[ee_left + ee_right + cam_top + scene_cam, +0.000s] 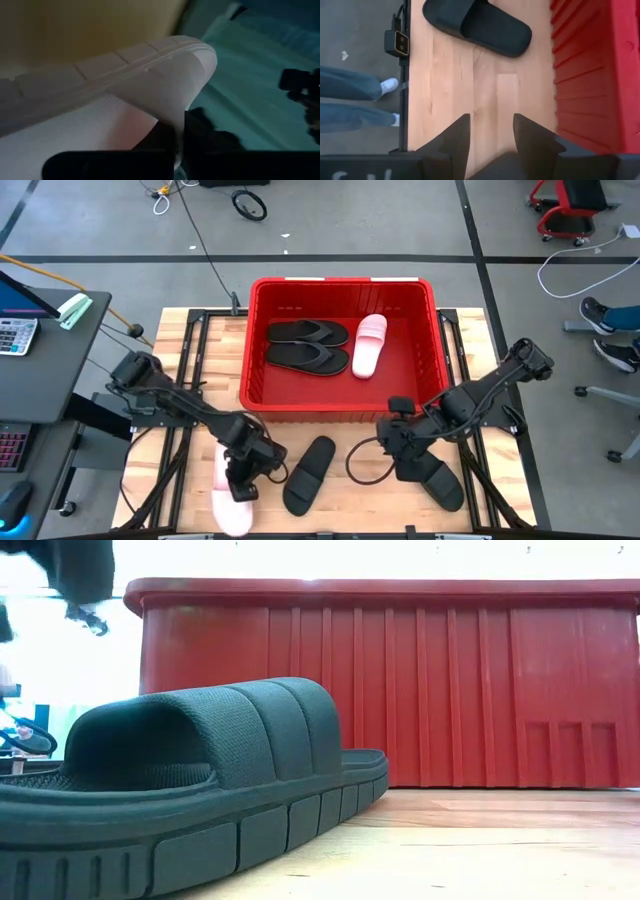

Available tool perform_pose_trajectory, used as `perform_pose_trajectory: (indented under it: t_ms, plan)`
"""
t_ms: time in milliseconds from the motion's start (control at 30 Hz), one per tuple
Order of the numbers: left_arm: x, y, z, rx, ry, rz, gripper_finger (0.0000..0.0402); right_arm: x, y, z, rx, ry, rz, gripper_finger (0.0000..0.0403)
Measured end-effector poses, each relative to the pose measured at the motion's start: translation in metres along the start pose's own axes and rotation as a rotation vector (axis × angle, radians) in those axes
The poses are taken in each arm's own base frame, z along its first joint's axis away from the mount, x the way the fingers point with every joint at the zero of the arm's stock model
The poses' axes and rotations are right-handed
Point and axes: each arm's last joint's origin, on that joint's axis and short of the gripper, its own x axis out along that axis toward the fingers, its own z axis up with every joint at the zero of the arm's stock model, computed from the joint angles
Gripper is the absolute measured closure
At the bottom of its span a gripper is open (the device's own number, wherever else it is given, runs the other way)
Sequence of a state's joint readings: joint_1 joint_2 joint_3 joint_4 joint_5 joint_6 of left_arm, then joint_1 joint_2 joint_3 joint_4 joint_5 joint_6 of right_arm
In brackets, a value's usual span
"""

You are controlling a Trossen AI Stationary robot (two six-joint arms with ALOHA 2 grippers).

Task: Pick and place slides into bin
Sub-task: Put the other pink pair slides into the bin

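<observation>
Beside ribbed red bin (342, 330), left gripper (240, 485) pinches soft ridged pink slide (229, 502).

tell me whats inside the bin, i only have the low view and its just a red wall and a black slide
observer: The bin holds two black flip-flops and one pink slide.
operator: is left holding anything
observer: Yes, the left gripper is shut on the other pink slide at the front left of the table.
operator: and right
observer: The right gripper is open above bare wood beside the bin, holding nothing.
</observation>
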State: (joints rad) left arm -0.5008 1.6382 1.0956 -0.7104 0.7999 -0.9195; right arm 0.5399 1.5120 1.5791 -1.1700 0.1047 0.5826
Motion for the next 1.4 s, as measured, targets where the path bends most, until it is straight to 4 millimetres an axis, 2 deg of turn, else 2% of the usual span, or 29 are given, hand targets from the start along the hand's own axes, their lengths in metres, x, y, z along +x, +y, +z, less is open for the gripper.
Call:
perform_pose_trajectory:
  t_ms: [100, 200, 367, 467, 567, 633, 700, 867, 1000, 1200, 1300, 1400]
  plan:
    - [-0.023, -0.039, -0.010, 0.059, -0.102, -0.055, 0.0388, 0.000, 0.004, -0.002, -0.010, -0.006, 0.010, 0.0247]
    - [-0.050, -0.081, -0.023, 0.144, -0.275, -0.092, 0.0389, -0.001, 0.009, -0.003, -0.005, -0.031, 0.010, 0.0247]
    - [-0.108, -0.145, -0.049, 0.282, -0.759, -0.123, 0.0389, -0.003, 0.021, -0.011, 0.058, -0.023, 0.040, 0.0247]
    - [-0.146, -0.168, -0.066, 0.319, -1.102, -0.093, 0.0388, -0.004, 0.028, -0.017, 0.058, 0.004, 0.076, 0.0247]
    - [-0.183, -0.177, -0.077, 0.227, -1.436, -0.055, 0.0383, -0.004, 0.030, -0.017, 0.043, -0.002, 0.070, 0.0247]
    - [-0.204, -0.178, -0.081, 0.160, -1.585, -0.050, 0.0384, -0.004, 0.028, -0.016, 0.073, -0.036, 0.029, 0.0248]
    - [-0.219, -0.174, -0.078, 0.126, -1.660, -0.021, 0.0389, -0.007, 0.026, -0.016, 0.081, -0.080, -0.012, 0.0251]
    - [-0.243, -0.150, -0.051, -0.027, -1.733, 0.005, 0.0389, -0.028, 0.012, -0.016, 0.076, -0.247, -0.146, 0.0265]
    - [-0.255, -0.124, -0.019, -0.124, -1.804, 0.054, 0.0389, -0.063, -0.010, -0.020, 0.131, -0.418, -0.224, 0.0278]
    - [-0.267, -0.101, 0.028, -0.075, -1.874, -0.086, 0.0389, -0.130, -0.059, -0.039, 0.210, -0.743, -0.452, 0.0287]
    - [-0.274, -0.093, 0.039, -0.037, -1.947, -0.104, 0.0389, -0.159, -0.087, -0.054, 0.293, -0.843, -0.518, 0.0285]
    - [-0.287, -0.084, 0.042, -0.022, -2.007, -0.080, 0.0389, -0.181, -0.109, -0.067, 0.376, -0.910, -0.550, 0.0275]
